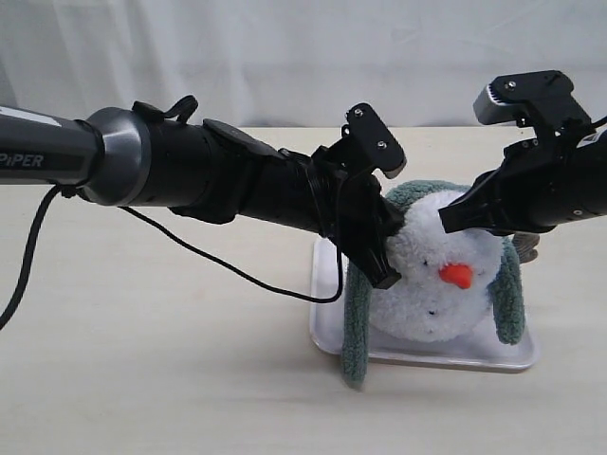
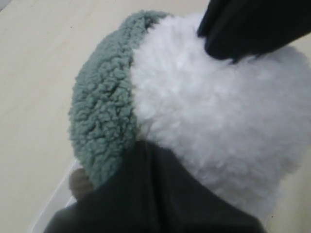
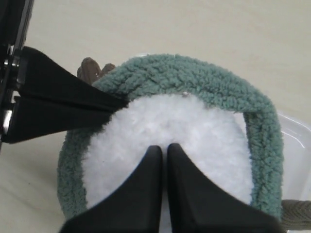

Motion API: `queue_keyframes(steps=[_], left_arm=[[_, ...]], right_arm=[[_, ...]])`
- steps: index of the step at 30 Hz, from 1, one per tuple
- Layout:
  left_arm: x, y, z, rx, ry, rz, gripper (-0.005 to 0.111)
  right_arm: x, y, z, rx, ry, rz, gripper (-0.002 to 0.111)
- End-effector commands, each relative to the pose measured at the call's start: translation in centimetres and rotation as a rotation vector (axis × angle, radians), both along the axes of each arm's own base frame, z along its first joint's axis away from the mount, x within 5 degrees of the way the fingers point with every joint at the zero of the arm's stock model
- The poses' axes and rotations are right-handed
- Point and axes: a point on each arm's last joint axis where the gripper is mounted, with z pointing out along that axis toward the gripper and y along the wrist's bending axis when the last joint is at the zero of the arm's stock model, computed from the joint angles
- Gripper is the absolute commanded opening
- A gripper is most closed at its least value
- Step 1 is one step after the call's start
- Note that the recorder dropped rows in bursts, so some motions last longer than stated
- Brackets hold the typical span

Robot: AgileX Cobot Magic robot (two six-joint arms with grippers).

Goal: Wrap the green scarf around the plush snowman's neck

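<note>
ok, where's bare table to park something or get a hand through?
Free: the table in front of the tray and cable; also the strip behind the plush snowman. Crowded: right at the snowman, where the left gripper, right gripper and green scarf all meet.

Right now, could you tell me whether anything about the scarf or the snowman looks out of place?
Yes: the green scarf arches over the plush snowman's head like a hood, not around its neck, and one end hangs past the tray's front edge.
</note>
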Motion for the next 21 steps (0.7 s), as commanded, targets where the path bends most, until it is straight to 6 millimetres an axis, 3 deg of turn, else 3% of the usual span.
queue_keyframes(steps=[1, 21], left_arm=[[-0.1, 0.2, -0.6, 0.03, 0.027, 0.019, 0.0], [-1.7, 0.4, -1.4, 0.07, 0.091, -0.112, 0.0]], right_arm=[[-0.2, -0.1, -0.4, -0.012, 0.021, 0.009, 0.004], [-0.2, -0.1, -0.4, -0.012, 0.019, 0.008, 0.004]])
